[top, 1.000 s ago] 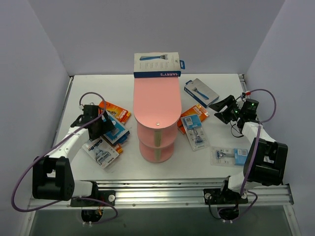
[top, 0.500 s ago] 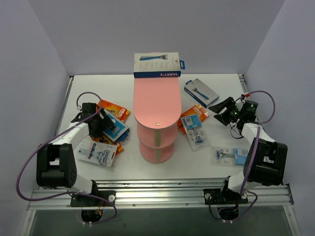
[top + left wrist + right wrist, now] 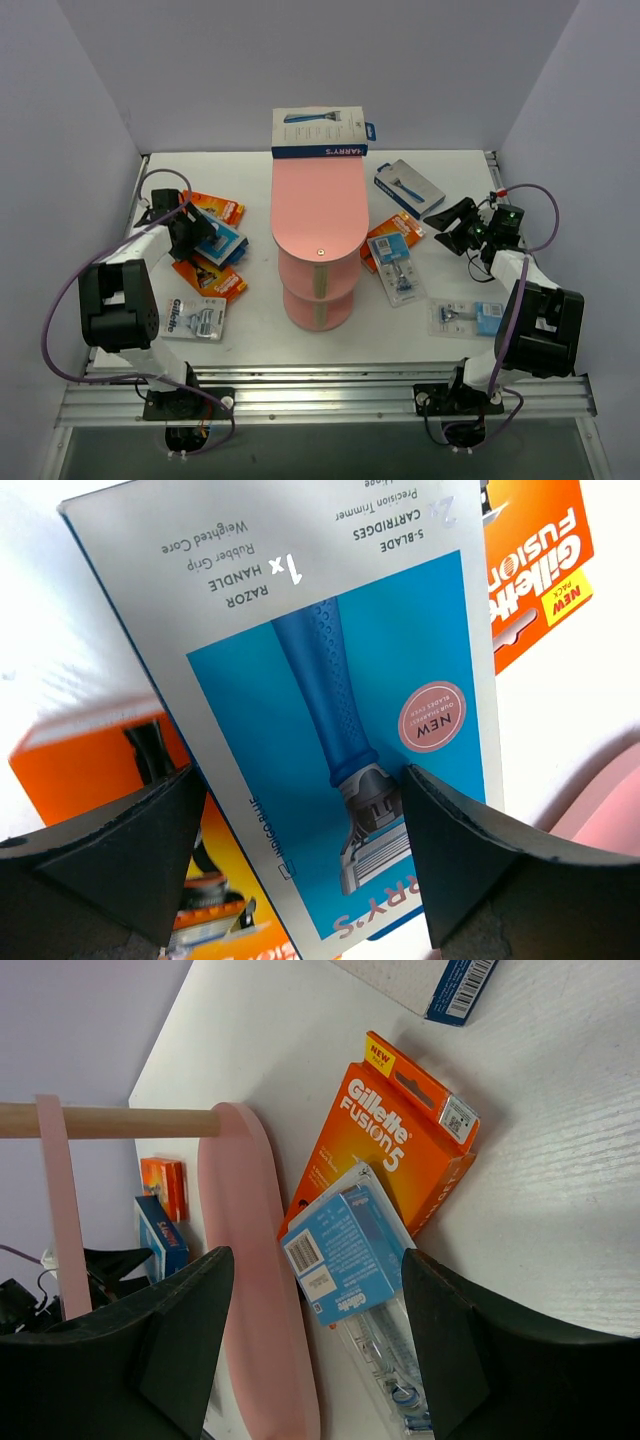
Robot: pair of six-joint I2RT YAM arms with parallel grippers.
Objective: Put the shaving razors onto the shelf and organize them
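Note:
The pink shelf (image 3: 318, 215) stands mid-table with a white-and-blue Harry's box (image 3: 320, 132) at the far end of its top tier. My left gripper (image 3: 185, 225) is open. Its jaws stand wide over a second Harry's box (image 3: 330, 710), the left finger at the box's edge and the right finger over its face; this box also shows in the top view (image 3: 220, 241). Orange packs (image 3: 215, 207) (image 3: 210, 278) and a clear Gillette pack (image 3: 195, 318) lie round it. My right gripper (image 3: 450, 222) is open and empty, facing an orange Fusion5 pack (image 3: 400, 1150) and a blue-card blister (image 3: 345, 1250).
A third Harry's box (image 3: 408, 187) lies right of the shelf, far from me. Another clear blister pack (image 3: 468, 317) lies near the right arm's base. White walls close in the table on the left, right and back. The shelf's beige post (image 3: 110, 1120) shows in the right wrist view.
My left gripper swung toward the far left, and the Harry's box moved with it. The clear Gillette pack slid nearer, uncovering an orange pack. The right arm barely moved.

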